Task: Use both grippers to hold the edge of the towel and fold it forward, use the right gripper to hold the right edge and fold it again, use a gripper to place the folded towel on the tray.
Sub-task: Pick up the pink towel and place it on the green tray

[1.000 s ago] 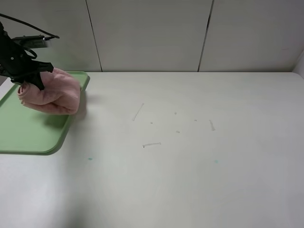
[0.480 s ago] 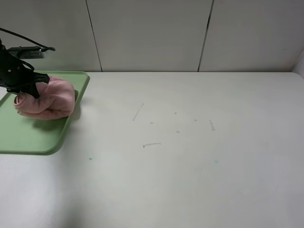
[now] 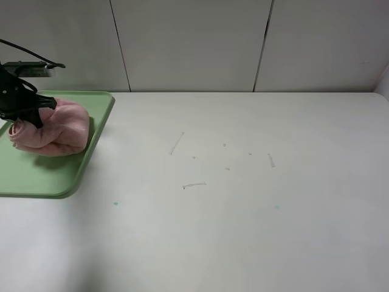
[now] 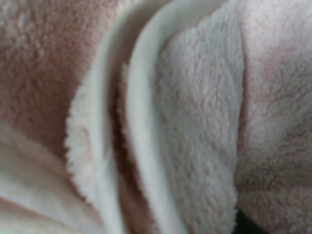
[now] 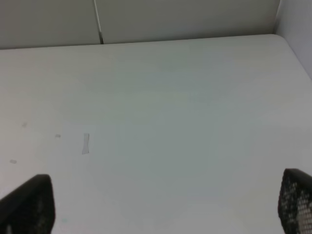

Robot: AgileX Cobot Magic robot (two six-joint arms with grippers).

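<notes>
Item: my left claw (image 3: 29, 112) clamped on bunched towel (image 3: 58, 131) over tray (image 3: 36, 176); risk, I judge: releasing now lets the loose folds spring apart.

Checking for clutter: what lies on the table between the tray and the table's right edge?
Only bare table with faint scuff marks right of the tray, in the exterior high view.
</notes>
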